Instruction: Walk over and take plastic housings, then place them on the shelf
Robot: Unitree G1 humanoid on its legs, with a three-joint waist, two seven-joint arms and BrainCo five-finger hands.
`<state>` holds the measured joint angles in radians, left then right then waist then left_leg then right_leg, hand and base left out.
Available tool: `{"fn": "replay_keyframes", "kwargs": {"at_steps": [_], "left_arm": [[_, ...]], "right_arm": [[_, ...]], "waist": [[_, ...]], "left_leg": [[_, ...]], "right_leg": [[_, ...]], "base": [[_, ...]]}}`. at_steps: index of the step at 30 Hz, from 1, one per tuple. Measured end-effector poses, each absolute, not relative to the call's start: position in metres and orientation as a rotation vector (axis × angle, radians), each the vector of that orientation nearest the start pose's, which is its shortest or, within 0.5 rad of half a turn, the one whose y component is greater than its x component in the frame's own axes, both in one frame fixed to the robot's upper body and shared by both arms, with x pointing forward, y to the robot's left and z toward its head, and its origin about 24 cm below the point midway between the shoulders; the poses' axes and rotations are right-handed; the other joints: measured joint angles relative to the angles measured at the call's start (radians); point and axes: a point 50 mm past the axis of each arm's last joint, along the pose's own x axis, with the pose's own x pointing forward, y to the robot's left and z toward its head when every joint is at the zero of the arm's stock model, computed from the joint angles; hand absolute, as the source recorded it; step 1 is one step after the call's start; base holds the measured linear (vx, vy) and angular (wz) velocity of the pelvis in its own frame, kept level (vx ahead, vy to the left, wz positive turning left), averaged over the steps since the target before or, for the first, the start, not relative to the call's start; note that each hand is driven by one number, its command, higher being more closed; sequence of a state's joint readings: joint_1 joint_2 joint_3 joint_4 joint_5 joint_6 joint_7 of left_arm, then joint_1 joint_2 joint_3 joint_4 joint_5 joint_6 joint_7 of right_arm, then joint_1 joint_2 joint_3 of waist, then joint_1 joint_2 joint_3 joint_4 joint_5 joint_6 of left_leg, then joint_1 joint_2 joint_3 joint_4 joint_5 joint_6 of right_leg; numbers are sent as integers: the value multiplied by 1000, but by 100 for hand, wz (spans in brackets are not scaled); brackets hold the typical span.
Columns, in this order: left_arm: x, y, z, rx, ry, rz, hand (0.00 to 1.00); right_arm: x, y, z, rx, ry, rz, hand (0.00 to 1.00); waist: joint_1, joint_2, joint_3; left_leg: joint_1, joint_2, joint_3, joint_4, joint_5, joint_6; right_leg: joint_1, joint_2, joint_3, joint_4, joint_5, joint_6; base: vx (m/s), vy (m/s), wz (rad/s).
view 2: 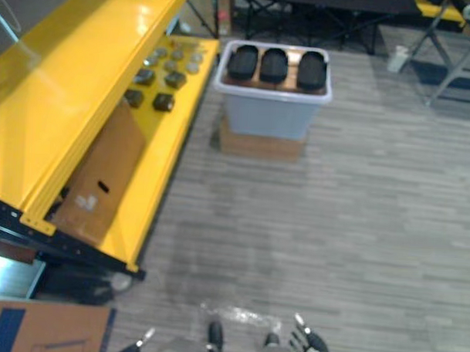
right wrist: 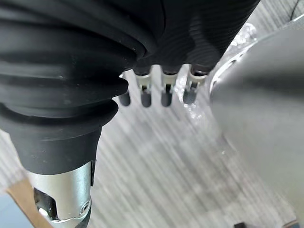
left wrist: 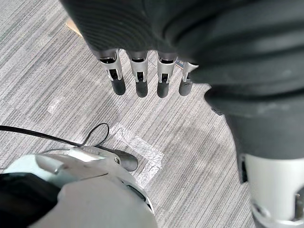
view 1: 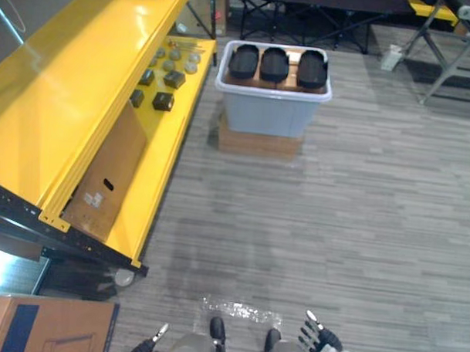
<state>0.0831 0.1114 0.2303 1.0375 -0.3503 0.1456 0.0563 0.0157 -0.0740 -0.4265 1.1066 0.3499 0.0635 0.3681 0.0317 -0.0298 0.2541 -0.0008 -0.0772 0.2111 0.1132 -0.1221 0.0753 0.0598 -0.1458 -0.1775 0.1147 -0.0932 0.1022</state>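
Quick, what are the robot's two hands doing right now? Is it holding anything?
Left hand: open, fingers straight, holding nothing.
Right hand: open, fingers straight, holding nothing.

light: bright, even | glare: pale sheen on yellow shelf (view 1: 76, 85) top | shadow: dark beneath it

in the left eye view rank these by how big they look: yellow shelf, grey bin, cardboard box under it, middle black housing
1. yellow shelf, by far the largest, but also nearest the camera
2. grey bin
3. cardboard box, partly hidden under the bin, so its rank is unsure
4. middle black housing, smallest
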Motion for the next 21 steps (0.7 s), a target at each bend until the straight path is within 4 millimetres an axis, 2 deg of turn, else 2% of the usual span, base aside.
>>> {"fn": "replay_keyframes", "kwargs": {"at_steps": [4,7,8,9,10,11,12,13,15,16,17,19,20,21], "left_arm": [[72,219,-164,-342,1194,528,0],[66,219,-165,-358,1189,554,0],[65,218,-165,-360,1191,553,0],[66,218,-165,-355,1191,549,0],[65,218,-165,-355,1194,549,0],[63,216,-166,-360,1205,548,0],[60,217,-167,-361,1213,549,0],[61,216,-167,-365,1213,546,0],[64,215,-166,-374,1213,541,0],[67,215,-166,-384,1204,536,0],[73,214,-165,-397,1192,532,0],[80,212,-164,-425,1173,551,0],[78,212,-164,-445,1171,576,0],[77,213,-164,-451,1171,582,0]], "right_arm": [[106,-203,-157,657,959,-247,0],[106,-204,-157,659,968,-246,0],[104,-204,-158,668,980,-249,0],[103,-207,-157,673,968,-264,0],[103,-209,-156,667,963,-270,0],[105,-215,-154,652,932,-295,0],[108,-217,-152,653,907,-306,0],[109,-217,-151,658,898,-307,0],[108,-218,-151,667,884,-305,0],[107,-217,-151,668,878,-306,0],[107,-217,-151,675,866,-313,0],[106,-220,-150,655,858,-311,0],[107,-219,-149,625,861,-285,0],[107,-220,-149,609,863,-272,0]], "waist": [[11,-1,1],[13,5,1],[13,9,9],[12,8,20],[13,12,24],[11,24,33],[6,24,35],[5,18,37],[10,15,35],[8,16,33],[8,18,32],[9,21,31],[9,21,30],[8,23,29]], "left_leg": [[-2,19,24,75,-55,-1],[-35,50,47,190,-133,1],[-50,63,47,253,-176,0],[-56,73,47,310,-223,2],[-57,81,49,332,-243,9],[-53,100,52,374,-276,11],[-43,102,52,393,-295,12],[-32,101,52,396,-303,9],[-7,108,48,404,-312,5],[4,111,45,403,-317,-4],[5,114,42,404,-326,-17],[17,123,42,411,-341,-43],[36,127,42,416,-354,-67],[48,129,39,416,-360,-73]], "right_leg": [[17,10,25,-3,-2,0],[15,22,45,16,-19,7],[8,25,45,62,-47,12],[-18,19,47,154,-89,20],[-45,17,47,229,-102,23],[-135,12,45,439,-106,7],[-219,-7,43,591,-115,1],[-241,-12,42,621,-120,1],[-277,-10,38,578,-137,6],[-283,-8,32,484,-130,15],[-296,-9,22,376,-112,28],[-311,-8,-13,273,-59,17],[-310,-8,-28,248,-24,8],[-307,-9,-34,248,-3,-1]], "base": [[40,26,-23],[38,52,-25],[31,72,-6],[29,76,-7],[20,94,-17],[18,103,-13],[77,109,-7],[108,69,7],[150,23,15],[195,0,28],[245,-26,26],[350,-76,5],[318,-110,-1],[332,-162,14]]}}
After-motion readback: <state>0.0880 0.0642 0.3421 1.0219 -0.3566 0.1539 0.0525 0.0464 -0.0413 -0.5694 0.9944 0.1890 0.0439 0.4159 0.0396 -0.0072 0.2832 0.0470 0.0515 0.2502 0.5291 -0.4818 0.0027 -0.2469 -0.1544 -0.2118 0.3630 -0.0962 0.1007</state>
